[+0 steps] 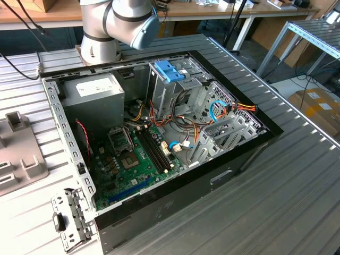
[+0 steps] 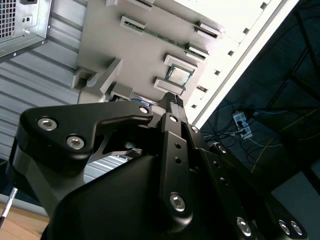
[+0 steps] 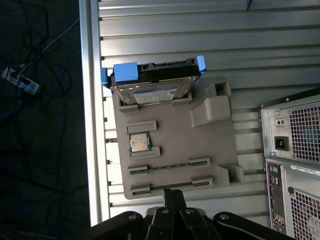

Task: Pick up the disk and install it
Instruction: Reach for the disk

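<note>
Item one, the disk [image 3: 150, 80]: a flat rectangular silver-metal hard drive with a white-and-blue label and blue plastic side rails. In the first wrist view I log it standing on edge, leaning, in the end slot of a grey moulded plastic fixture plate [image 3: 200, 145]. Item two, that plate: it lies flat on the ribbed silver-metal table [image 3: 200, 30], just beside the perforated rear panel of the computer case [image 3: 295, 160]. A small square silver processor chip [image 3: 139, 142] sits in a pocket near the plate's middle. Item three, my black metal gripper [image 3: 170, 192]: it hangs above the plate's opposite end, well apart from the disk. I read it as narrow, jaws drawn together, holding nothing; the second wrist view shows its tip [image 2: 172, 97] over the same plate. Item four, in the exterior view: the open black computer case [image 1: 234, 154] lies on its side. Inside are a green motherboard [image 1: 127, 164], a large grey box with a white sticker [image 1: 95, 93] and a tall metal cage with a light-blue plastic top [image 1: 170, 79]. Item five: the silver-and-blue arm [image 1: 114, 26] rises behind the case
</note>
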`<act>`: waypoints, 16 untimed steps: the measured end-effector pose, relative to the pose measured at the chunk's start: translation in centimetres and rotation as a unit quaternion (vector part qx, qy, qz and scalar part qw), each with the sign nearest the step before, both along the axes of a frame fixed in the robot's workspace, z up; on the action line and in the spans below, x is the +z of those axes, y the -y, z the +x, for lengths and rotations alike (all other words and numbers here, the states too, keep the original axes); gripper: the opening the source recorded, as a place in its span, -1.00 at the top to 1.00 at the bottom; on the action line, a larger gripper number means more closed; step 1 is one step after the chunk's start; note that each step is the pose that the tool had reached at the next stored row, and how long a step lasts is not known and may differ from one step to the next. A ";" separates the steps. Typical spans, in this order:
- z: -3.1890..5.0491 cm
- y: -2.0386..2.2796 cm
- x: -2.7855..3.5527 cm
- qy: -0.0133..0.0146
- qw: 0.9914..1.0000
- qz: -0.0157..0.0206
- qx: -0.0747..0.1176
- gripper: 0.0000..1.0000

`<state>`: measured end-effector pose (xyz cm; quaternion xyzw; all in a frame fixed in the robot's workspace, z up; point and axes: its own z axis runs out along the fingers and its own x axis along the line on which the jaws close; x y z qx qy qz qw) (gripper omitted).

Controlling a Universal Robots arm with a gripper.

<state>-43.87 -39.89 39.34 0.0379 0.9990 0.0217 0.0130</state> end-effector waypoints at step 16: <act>-3.13 0.00 -0.01 0.000 1.000 0.000 0.000 0.79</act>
